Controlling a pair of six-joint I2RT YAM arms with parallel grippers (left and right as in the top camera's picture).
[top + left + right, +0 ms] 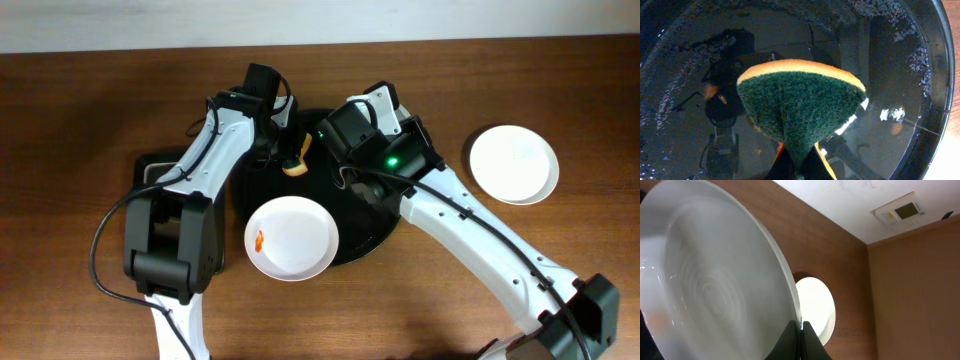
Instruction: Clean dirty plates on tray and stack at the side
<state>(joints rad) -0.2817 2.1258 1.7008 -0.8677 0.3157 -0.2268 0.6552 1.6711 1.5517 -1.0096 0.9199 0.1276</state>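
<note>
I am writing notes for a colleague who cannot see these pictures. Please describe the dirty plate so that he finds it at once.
Start from the large round black tray in the middle of the wooden table. A white plate lies on its lower-left edge in the overhead view. Unlike the clean plate on the table at right, it has a small orange smear.

Even bright light, glare on the glossy black tray (939, 60), soft blur across the near plate (705, 290)
</note>
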